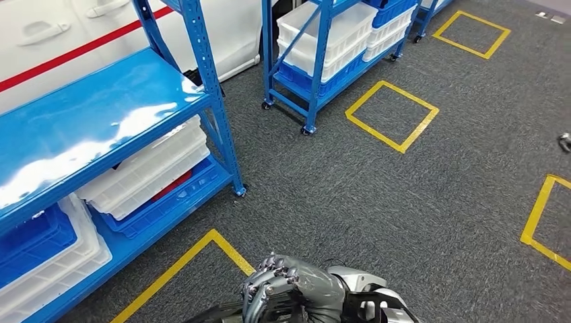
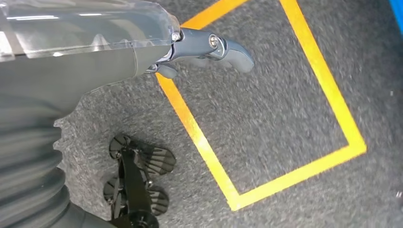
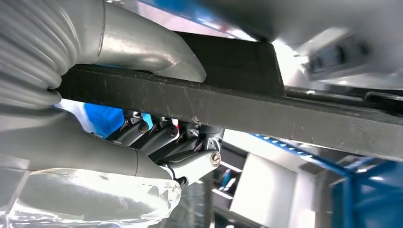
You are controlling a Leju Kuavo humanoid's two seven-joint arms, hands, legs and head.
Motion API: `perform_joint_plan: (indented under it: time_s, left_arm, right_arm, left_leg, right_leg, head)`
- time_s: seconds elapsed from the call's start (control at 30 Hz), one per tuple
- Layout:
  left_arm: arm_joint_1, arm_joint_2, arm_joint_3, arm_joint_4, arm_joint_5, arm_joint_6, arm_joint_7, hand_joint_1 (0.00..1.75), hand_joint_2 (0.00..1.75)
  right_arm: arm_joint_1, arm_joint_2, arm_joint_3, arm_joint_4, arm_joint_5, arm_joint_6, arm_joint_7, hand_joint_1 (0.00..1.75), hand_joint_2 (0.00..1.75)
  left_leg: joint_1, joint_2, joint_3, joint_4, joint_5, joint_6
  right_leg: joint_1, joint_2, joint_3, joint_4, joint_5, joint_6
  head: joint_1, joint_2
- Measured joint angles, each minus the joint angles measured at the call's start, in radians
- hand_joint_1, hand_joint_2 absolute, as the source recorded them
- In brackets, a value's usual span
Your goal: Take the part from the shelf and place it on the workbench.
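right hand [image 3: 157, 142]: grey ribbed cover, dark fingers, screws seen | left hand [image 2: 209, 47]: clear, possibly plastic, sleeve seen

Blue shelf [image 1: 101, 114] holds white bins [image 1: 145, 168]; grey carpet [image 1: 404, 202] carries yellow square outlines [image 1: 392, 108].

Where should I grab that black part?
Pinch the black part across its thin edge, coming in from the side, thumb on one broad face and fingers on the other, as the right hand does: it is a long angled part.
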Motion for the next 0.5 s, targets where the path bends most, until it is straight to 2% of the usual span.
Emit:
perform_joint_plan:
  time_s: [0.03,0.07,0.1,0.13,0.17,0.23,0.27,0.3,0.37,0.43,0.5]
  left_arm:
    - [0.000,0.000,0.001,0.000,-0.002,-0.003,0.001,0.00,1.75]
    - [0.000,0.000,0.002,0.000,-0.007,-0.006,0.003,0.00,1.75]
    - [-0.002,-0.001,0.002,0.000,-0.013,-0.008,0.006,0.00,1.75]
    - [-0.005,-0.002,0.002,0.000,-0.019,-0.009,0.010,0.00,1.75]
    - [-0.009,-0.003,0.002,0.000,-0.024,-0.009,0.014,0.00,1.75]
    - [-0.014,-0.006,0.002,0.000,-0.031,-0.010,0.020,0.00,1.75]
    - [-0.016,-0.006,0.002,0.000,-0.034,-0.011,0.022,0.00,1.75]
    - [-0.017,-0.008,0.002,0.000,-0.036,-0.011,0.023,0.00,1.75]
    - [-0.020,-0.011,0.002,0.000,-0.040,-0.012,0.024,0.00,1.75]
    - [-0.022,-0.014,0.002,0.000,-0.043,-0.014,0.023,0.00,1.75]
    - [-0.019,-0.015,0.002,0.000,-0.047,-0.014,0.023,0.00,1.75]
  right_arm:
    - [-0.006,0.003,0.001,0.010,-0.004,-0.003,0.011,1.57,1.75]
    - [-0.015,0.007,0.003,0.026,-0.009,-0.008,0.019,1.57,1.75]
    - [-0.028,0.013,0.004,0.047,-0.016,-0.014,0.022,1.57,1.75]
    - [-0.044,0.021,0.004,0.075,-0.024,-0.021,0.019,1.57,1.75]
    - [-0.063,0.031,0.003,0.105,-0.034,-0.027,0.013,1.57,1.75]
    - [-0.100,0.053,-0.001,0.167,-0.052,-0.034,-0.005,1.57,1.75]
    - [-0.115,0.064,-0.004,0.193,-0.060,-0.037,-0.014,1.57,1.75]
    - [-0.126,0.073,-0.008,0.216,-0.066,-0.040,-0.023,1.57,1.75]
    - [-0.138,0.083,-0.018,0.245,-0.077,-0.046,-0.034,1.57,1.75]
    - [-0.142,0.088,-0.027,0.256,-0.088,-0.054,-0.038,1.57,1.75]
    - [-0.139,0.089,-0.038,0.257,-0.100,-0.062,-0.046,1.57,1.75]
  left_leg:
    - [-0.001,0.010,-0.001,0.000,0.000,0.001]
    - [-0.001,0.021,-0.002,0.001,0.000,0.001]
    - [-0.001,0.031,-0.002,0.001,-0.001,0.000]
    - [-0.001,0.040,-0.002,0.002,-0.001,-0.001]
    - [-0.001,0.048,-0.002,0.004,-0.002,-0.003]
    - [-0.005,0.061,-0.002,0.008,-0.006,-0.012]
    - [-0.007,0.067,-0.002,0.010,-0.007,-0.018]
    - [-0.008,0.073,-0.002,0.011,-0.007,-0.024]
    - [-0.005,0.082,-0.001,0.012,-0.011,-0.035]
    - [0.000,0.054,-0.018,0.054,-0.043,-0.044]
    - [0.002,0.016,-0.072,0.174,-0.107,-0.048]
  right_leg:
    - [-0.003,-0.006,-0.025,0.055,-0.021,0.003]
    - [-0.006,-0.010,-0.039,0.086,-0.027,0.006]
    - [-0.009,-0.014,-0.034,0.081,-0.013,0.007]
    - [-0.011,-0.020,-0.011,0.040,0.015,0.008]
    - [-0.012,-0.034,0.025,-0.026,0.047,0.007]
    - [-0.005,-0.066,0.082,-0.139,0.082,0.000]
    - [-0.001,-0.074,0.093,-0.165,0.085,-0.005]
    - [0.003,-0.072,0.092,-0.169,0.083,-0.010]
    - [0.002,-0.055,0.090,-0.175,0.089,-0.022]
    - [-0.001,-0.040,0.093,-0.183,0.095,-0.034]
    - [-0.001,-0.023,0.094,-0.186,0.098,-0.042]
  head:
    - [0.000,0.000]
    - [0.000,0.000]
    - [0.000,0.000]
    - [0.000,0.000]
    - [0.000,0.000]
    - [0.000,0.000]
    - [-0.001,0.000]
    - [-0.001,0.000]
    - [-0.001,0.000]
    - [-0.001,0.000]
    - [-0.002,0.000]
